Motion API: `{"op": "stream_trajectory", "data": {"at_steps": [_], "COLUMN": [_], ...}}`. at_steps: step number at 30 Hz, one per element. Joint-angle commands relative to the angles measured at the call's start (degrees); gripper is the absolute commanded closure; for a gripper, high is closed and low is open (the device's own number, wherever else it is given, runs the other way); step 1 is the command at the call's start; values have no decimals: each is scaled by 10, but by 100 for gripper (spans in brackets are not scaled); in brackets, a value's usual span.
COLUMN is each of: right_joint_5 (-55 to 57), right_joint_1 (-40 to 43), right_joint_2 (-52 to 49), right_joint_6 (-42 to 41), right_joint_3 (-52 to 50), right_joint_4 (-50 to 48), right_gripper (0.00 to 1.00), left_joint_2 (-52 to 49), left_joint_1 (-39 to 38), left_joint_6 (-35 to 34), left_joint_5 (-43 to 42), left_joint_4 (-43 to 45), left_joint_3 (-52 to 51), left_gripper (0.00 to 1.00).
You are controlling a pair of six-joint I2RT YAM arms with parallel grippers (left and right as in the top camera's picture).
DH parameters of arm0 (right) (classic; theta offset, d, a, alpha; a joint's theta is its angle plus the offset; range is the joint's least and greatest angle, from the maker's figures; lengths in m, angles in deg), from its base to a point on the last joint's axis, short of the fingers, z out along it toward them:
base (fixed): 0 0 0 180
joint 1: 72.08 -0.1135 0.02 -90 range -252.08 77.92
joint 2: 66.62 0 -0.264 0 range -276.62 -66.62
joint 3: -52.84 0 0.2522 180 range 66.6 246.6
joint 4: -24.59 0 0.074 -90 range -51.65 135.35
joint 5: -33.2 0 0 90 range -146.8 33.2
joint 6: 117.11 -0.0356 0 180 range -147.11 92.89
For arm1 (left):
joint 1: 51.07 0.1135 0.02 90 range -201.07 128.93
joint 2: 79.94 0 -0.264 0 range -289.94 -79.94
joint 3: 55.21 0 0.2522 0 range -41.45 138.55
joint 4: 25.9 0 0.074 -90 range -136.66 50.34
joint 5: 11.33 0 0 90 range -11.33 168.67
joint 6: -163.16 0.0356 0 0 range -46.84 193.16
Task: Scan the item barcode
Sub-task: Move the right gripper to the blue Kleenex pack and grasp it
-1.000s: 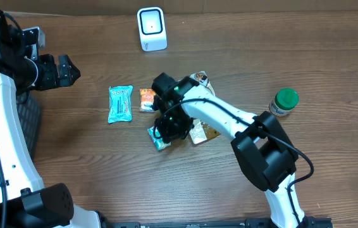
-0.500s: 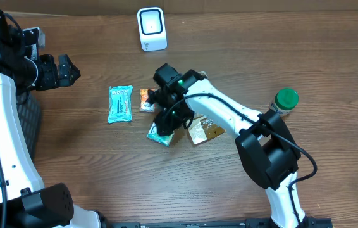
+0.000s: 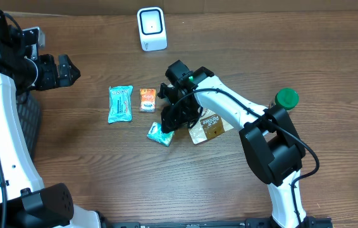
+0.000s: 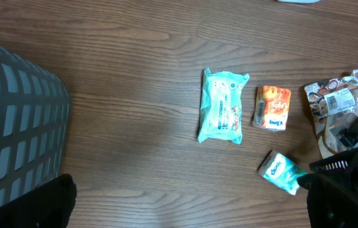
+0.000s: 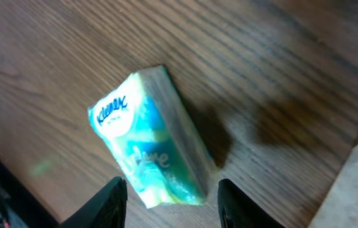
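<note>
Table (image 3: 331, 57): brown wood-grain top, evenly lit, faint sheen. Dark grey lattice basket (image 4: 8, 126) toward its left edge.

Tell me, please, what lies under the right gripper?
A Kleenex tissue pack lies flat on the wooden table, between the right gripper's open fingers. Seen from the left wrist, the gripper covers one end of the pack.

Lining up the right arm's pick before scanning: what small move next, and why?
Probably close the right end effector on the Kleenex tissue pack: its fingers stand apart on either side of the pack's end, which lies ungripped on the table.
</note>
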Motion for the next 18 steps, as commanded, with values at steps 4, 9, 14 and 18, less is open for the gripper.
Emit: {"op": "stream_trajectory", "data": {"at_steps": [4,9,14,18], "right_joint_5": [-22,-31,-37,-37], "right_joint_1": [-3,11,16,16], "right_joint_2": [-3,-21,-28,-28], "right_joint_6": [-25,-59,-60,-64], "right_joint_3": [-29,-45,-45,-45], "right_joint_4": [-29,-49,-49,-49], "right_gripper": [61,75,81,81], "left_joint_2": [2,2,2,2], "left_joint_1": [-1,-1,-1,-1], "left_joint_6": [11,11,11,11], "left_joint_5": [-7,-7,-7,-6], "left_joint_4": [1,1,1,1], "left_joint_3": [7,7,7,7], "left_gripper": [0,0,0,0]}}
